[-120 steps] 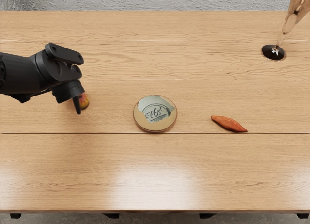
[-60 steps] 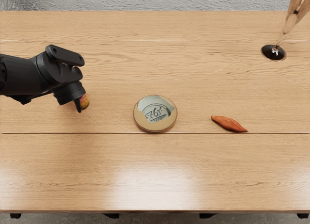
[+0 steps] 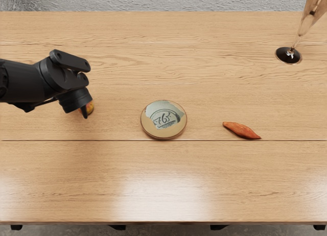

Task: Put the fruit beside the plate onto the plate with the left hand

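Note:
A small orange-red fruit [image 3: 90, 109] lies on the wooden table, left of a small round plate [image 3: 146, 127] with a dark painted pattern inside. My black left hand [image 3: 82, 105] reaches in from the left edge and sits right over the fruit. Its fingers are curled around the fruit, so only the fruit's right side shows past them. The fruit still looks level with the tabletop. About a hand's width of bare wood separates it from the plate. The right arm does not show.
An orange-red sweet potato [image 3: 241, 130] lies to the right of the plate. At the far right corner a tall glass [image 3: 289, 54] stands on a dark round base. A seam [image 3: 204, 140] in the tabletop runs just in front of the plate.
The left hand's fingers have curled in: the finger that pointed down beside the fruit is now tucked against it. The hand shifted slightly right. The fruit has not moved.

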Available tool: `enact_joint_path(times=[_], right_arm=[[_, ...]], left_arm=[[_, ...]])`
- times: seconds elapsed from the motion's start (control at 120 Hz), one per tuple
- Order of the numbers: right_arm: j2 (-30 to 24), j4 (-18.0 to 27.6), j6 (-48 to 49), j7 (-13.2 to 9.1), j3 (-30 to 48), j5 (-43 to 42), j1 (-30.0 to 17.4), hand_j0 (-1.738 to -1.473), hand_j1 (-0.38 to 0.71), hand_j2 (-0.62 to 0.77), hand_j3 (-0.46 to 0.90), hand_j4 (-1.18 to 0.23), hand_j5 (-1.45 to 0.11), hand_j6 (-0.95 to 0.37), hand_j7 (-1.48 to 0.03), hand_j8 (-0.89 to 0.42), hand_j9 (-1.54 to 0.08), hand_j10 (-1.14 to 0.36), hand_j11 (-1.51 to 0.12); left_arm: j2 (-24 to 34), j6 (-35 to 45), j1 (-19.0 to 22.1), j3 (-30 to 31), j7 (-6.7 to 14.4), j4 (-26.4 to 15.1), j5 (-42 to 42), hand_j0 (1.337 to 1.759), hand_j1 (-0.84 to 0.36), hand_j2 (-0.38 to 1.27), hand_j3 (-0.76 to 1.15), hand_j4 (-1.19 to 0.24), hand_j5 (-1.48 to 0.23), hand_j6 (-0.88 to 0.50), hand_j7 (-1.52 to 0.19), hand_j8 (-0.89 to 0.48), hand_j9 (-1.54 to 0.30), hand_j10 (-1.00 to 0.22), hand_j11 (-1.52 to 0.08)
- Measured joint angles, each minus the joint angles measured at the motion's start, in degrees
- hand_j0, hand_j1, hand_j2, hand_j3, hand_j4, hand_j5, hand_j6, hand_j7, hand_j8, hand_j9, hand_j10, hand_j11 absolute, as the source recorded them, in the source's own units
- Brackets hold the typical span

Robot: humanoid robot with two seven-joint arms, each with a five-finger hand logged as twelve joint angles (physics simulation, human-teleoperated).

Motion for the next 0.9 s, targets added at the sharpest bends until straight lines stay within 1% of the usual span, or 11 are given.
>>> enact_joint_path(times=[0.15, 0.433, 0.9], right_arm=[[0.0, 0.0, 0.0, 0.0, 0.0, 0.0, 0.0, -1.658, -0.32, 0.00, 0.00, -0.02, -0.03, -0.02, -0.03, -0.02, -0.03, -0.02, -0.03], [0.0, 0.0, 0.0, 0.0, 0.0, 0.0, 0.0, -1.658, -0.32, 0.00, 0.00, -0.02, -0.03, -0.02, -0.03, -0.02, -0.03, -0.02, -0.03], [0.0, 0.0, 0.0, 0.0, 0.0, 0.0, 0.0, -1.658, -0.32, 0.00, 0.00, -0.02, -0.03, -0.02, -0.03, -0.02, -0.03, -0.02, -0.03]], left_arm=[[0.0, 0.1, 0.0, -0.3, 0.0, 0.0, 0.0, 1.658, -0.11, 0.08, 0.00, -0.38, -0.49, -0.38, -0.49, -0.38, -0.49, -0.38, -0.49], [0.0, 0.1, 0.2, -0.7, 0.0, 0.0, 0.0, 1.658, -0.15, 0.08, 0.00, -0.42, -0.55, -0.42, -0.54, -0.42, -0.54, -0.42, -0.54], [0.0, 0.2, 0.6, -0.7, 0.0, 0.0, 0.9, 1.658, -0.18, 0.09, 0.00, -0.44, -0.57, -0.44, -0.57, -0.44, -0.57, -0.44, -0.57]])
